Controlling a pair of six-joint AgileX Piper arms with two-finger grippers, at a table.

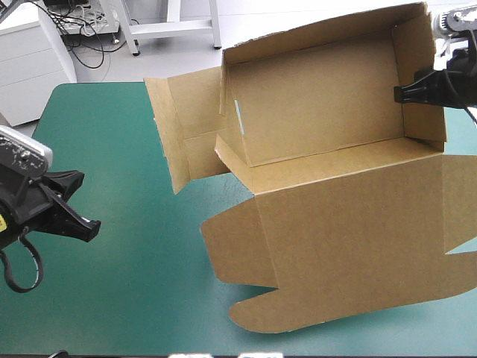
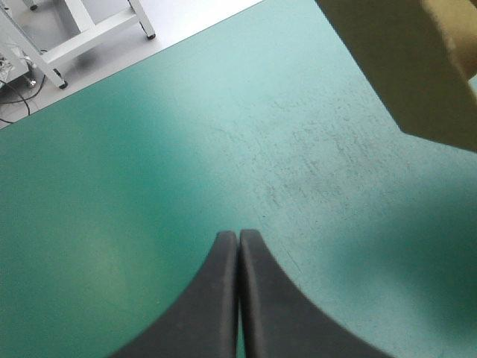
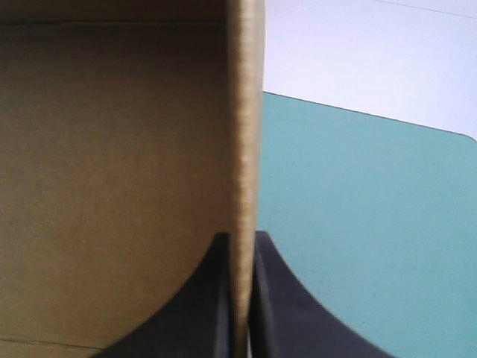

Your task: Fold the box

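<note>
One wide teal-green table cover point(image 1: 127, 291), smooth and faintly scuffed, lies below the brown box of cut board point(image 1: 320, 112) toward its two o'clock quarter. The tray walls are raised and the lid lies flat toward six. The black-finned right gripper point(image 1: 401, 94) pinches the three o'clock wall. That nip should hold firm, I judge, while the left gripper point(image 1: 88, 226), pressed together and empty at eight o'clock, tucks the splayed flap point(image 1: 175, 134) at nine.

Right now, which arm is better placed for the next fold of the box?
Probably the left. The right pincer is shut on the box's side wall; the left pincer is shut, empty, over bare table, apart from it.
</note>
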